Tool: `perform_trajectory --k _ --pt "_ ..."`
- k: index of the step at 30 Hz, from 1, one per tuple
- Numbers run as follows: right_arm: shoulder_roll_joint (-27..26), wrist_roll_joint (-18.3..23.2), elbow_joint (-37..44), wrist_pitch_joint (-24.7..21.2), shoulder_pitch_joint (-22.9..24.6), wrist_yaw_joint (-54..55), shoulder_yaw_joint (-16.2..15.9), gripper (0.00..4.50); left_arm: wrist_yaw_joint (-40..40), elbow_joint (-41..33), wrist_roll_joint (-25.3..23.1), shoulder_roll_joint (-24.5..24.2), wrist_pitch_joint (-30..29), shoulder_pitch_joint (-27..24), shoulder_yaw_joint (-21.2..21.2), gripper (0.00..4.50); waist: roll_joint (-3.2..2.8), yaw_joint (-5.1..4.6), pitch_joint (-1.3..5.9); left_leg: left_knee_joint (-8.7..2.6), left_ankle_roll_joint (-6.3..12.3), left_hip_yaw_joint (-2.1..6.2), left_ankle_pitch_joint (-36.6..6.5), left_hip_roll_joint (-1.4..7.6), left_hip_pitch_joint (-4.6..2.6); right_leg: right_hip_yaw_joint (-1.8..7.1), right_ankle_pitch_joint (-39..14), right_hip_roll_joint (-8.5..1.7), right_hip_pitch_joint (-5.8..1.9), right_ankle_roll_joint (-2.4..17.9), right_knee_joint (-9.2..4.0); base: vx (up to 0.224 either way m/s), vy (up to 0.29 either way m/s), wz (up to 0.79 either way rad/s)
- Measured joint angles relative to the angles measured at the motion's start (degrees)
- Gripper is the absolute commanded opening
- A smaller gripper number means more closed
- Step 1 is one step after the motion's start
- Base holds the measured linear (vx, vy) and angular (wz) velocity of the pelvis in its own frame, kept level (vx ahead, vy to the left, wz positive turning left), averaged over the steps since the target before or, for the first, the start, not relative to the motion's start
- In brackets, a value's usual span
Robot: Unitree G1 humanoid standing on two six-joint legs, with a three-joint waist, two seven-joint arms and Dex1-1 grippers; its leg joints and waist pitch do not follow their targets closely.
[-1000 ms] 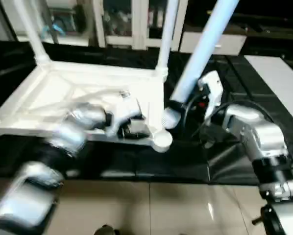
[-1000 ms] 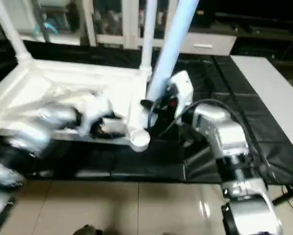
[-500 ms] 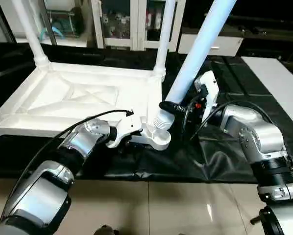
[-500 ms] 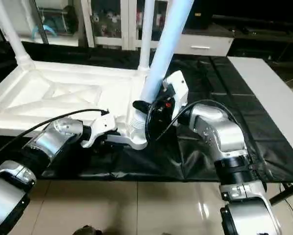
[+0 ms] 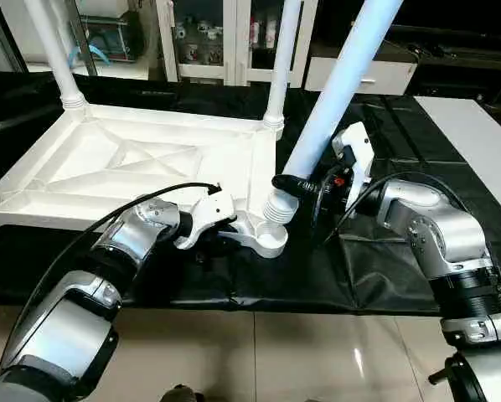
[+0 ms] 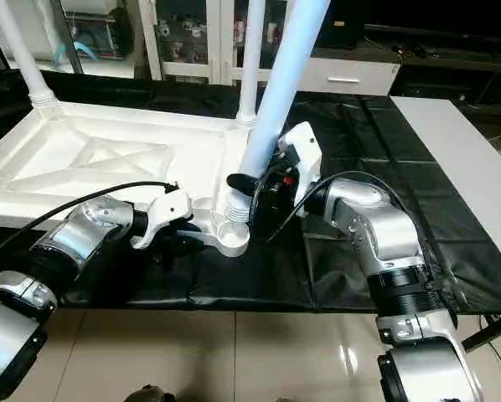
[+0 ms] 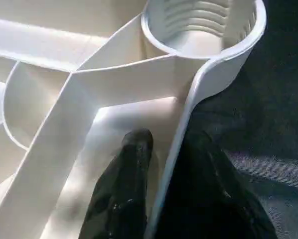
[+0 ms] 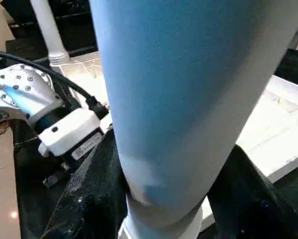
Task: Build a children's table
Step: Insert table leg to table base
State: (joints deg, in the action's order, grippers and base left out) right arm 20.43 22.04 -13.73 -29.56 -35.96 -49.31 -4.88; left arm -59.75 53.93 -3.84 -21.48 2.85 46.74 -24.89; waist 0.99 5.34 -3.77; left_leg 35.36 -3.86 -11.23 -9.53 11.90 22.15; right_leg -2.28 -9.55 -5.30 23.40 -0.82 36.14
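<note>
Between right claw (image 6: pixel 249 186) fingers, tilted leg (image 6: pixel 277 88)

Overhead light is falling brightly on the white table top (image 5: pixel 142 163), while the black-draped worktop (image 5: pixel 384 276) is staying dim with soft sheen on its folds. A glare spot is shining on the glossy floor (image 5: pixel 355 356). Both head views are looking sharp. In the right wrist view, the close leg (image 8: pixel 189 99) is showing bluish and out of focus.

Leg (image 5: pixel 338 79) tilted over top's (image 5: pixel 108 167) near-right socket (image 5: pixel 271 239)
</note>
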Motion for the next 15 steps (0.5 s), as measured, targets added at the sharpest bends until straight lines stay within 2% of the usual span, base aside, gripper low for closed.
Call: perform_trajectory --k 8,15 --pt "-0.04 -0.44 0.00 0.12 0.66 0.22 -0.10 1.84 -0.63 0.07 -0.43 0.25 -0.97 0.17 0.71 0.80 -0.02 -0.03 -0.01 -0.05 0.00 -0.01 0.00 0.00 -0.01 0.00 -0.01 0.00 0.01 -0.01 -0.01 0.000 0.000 0.00" --pt "-2.39 -1.46 -0.07 1.24 0.66 4.88 0.06 1.84 3.19 -3.21 -0.50 1.78 -9.36 -0.31 2.54 0.80 -0.04 -0.64 -0.01 -0.07 0.00 -0.05 0.00 -0.02 -0.07 0.06 0.00 -0.01 0.08 0.00 -0.02 0.000 0.000 0.00"
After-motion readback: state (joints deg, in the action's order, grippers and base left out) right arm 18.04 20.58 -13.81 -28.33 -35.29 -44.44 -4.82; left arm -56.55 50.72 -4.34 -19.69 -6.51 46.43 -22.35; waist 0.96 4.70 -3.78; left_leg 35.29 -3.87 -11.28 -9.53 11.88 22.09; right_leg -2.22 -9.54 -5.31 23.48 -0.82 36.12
